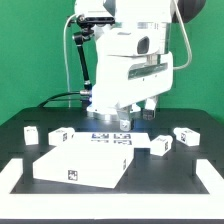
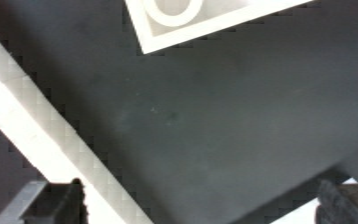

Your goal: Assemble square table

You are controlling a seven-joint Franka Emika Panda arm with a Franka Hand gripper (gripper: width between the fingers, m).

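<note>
The square table's flat white slab (image 1: 85, 160) lies on the black surface at the front, towards the exterior view's left. Short white tagged legs lie loose around it: two (image 1: 32, 132) (image 1: 62, 133) on the exterior view's left, two (image 1: 158, 145) (image 1: 187, 135) on its right. My gripper (image 1: 123, 122) hangs to the right of the slab, pointing down, over the table's front, right of the middle. In the wrist view the gripper (image 2: 202, 205) is open, with black surface and parts of the white rails between its dark fingertips (image 2: 60, 203). It holds nothing.
The marker board (image 1: 112, 138) lies flat just behind the slab. A white rail frame (image 1: 10, 176) edges the black surface. In the wrist view a white strip (image 2: 34, 110) runs diagonally, and a white printed corner (image 2: 202, 20) shows ahead.
</note>
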